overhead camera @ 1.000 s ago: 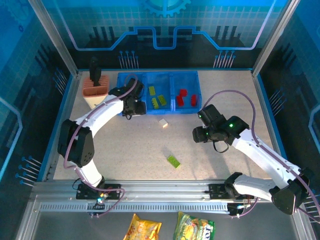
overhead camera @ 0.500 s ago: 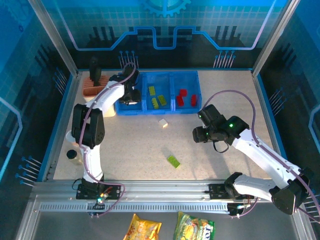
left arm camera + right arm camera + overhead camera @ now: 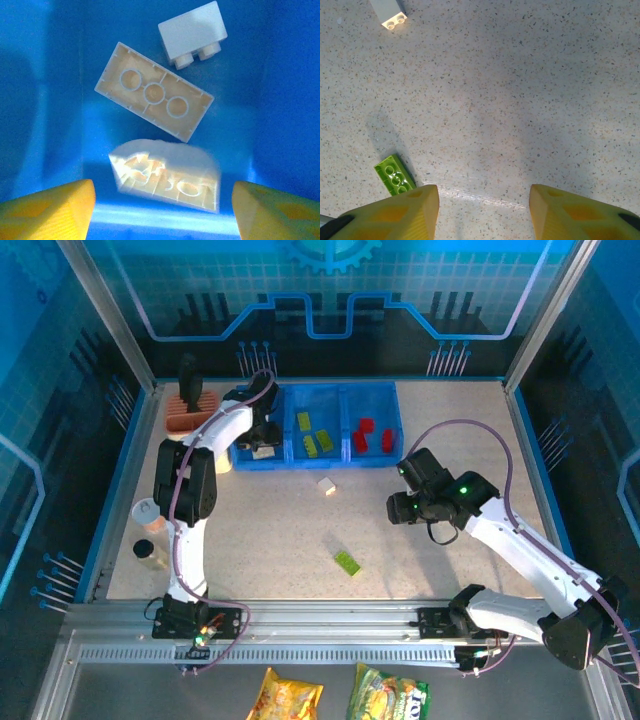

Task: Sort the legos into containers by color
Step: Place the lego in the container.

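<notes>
Left tool (image 3: 162,197) hangs released over the far-left container (image 3: 287,100), a cream lego (image 3: 165,175) loose beneath. It should rise straight up without brushing the sides. Right tool (image 3: 482,210) stands unclenched, empty.

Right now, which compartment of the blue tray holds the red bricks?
The right-hand compartment holds the red bricks; the middle compartment has lime green bricks, and the left compartment cream bricks.

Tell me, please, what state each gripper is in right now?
Left gripper: open, nothing held, above cream bricks in the tray.
Right gripper: open, empty, over the table.
</notes>
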You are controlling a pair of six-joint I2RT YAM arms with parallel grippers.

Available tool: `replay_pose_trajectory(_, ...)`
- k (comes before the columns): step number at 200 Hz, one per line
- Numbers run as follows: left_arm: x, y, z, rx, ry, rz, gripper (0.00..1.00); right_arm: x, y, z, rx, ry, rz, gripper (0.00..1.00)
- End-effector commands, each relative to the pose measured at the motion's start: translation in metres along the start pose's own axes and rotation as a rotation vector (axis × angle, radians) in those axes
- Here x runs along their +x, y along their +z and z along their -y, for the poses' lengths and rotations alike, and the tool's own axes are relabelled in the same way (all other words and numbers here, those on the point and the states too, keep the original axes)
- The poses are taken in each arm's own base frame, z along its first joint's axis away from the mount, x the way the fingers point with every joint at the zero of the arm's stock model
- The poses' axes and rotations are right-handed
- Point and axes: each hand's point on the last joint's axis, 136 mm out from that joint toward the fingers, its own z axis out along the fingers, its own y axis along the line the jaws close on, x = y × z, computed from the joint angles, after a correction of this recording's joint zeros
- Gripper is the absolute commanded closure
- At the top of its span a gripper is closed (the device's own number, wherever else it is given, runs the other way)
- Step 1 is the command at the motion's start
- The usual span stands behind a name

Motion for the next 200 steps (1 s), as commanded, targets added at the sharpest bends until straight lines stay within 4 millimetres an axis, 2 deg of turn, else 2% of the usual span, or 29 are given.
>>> replay_pose_trajectory(1,-0.002,-0.007,-0.006,-0.008,0.004,-0.001,0.25,-0.004,-0.009,0.003,0.002,0.012,0.019,0.48)
replay_pose_trajectory(51,-0.004,-0.037,-0.004,0.037,-0.013,0.038,0.26,-0.005,-0.008,0.002,-0.001,0.009,0.017,0.48)
replay_pose_trajectory(102,0.014,-0.078,0.011,0.106,-0.006,0.067,0.29,-0.008,-0.004,-0.002,-0.012,0.010,0.013,0.48)
replay_pose_trajectory(139,0.039,-0.102,0.039,0.176,0.052,0.080,0.31,-0.010,-0.004,-0.005,-0.020,0.001,0.010,0.48)
replay_pose_trajectory(167,0.061,-0.113,0.075,0.253,0.178,0.096,0.32,-0.011,-0.004,-0.005,-0.018,0.000,0.012,0.48)
replay_pose_trajectory(200,0.089,-0.118,0.118,0.353,0.367,0.097,0.33,-0.011,-0.005,-0.005,-0.020,0.000,0.016,0.48)
